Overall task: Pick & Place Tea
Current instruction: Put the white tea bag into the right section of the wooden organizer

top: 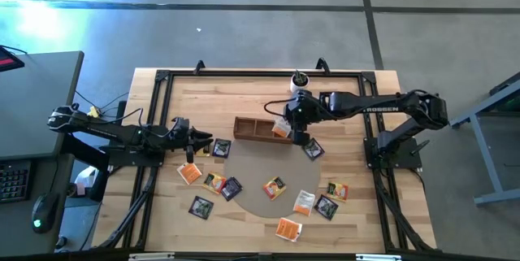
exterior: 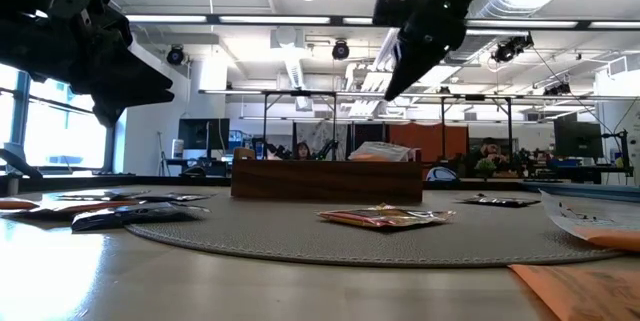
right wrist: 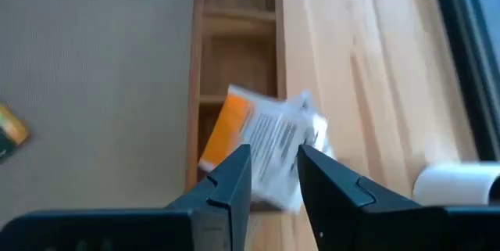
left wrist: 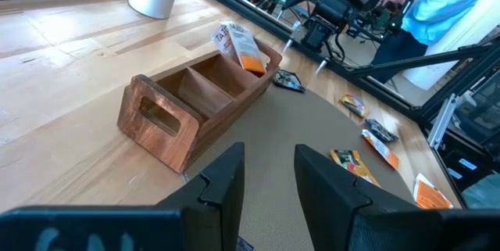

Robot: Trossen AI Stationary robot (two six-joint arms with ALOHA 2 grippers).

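Observation:
A wooden box with several compartments lies on the table's middle. An orange-and-white tea sachet stands tilted in its right-end compartment, its top above the rim; the right wrist view shows it blurred. My right gripper hangs open just above that sachet, pointing down at a slant, and touches nothing. Several more tea sachets lie flat on the round mat and around it. My left gripper waits open and empty at the mat's left edge.
A white cup with a plant stands at the far edge behind the box. A dark sachet lies just right of my right gripper, another by my left gripper. A black frame borders the wooden table.

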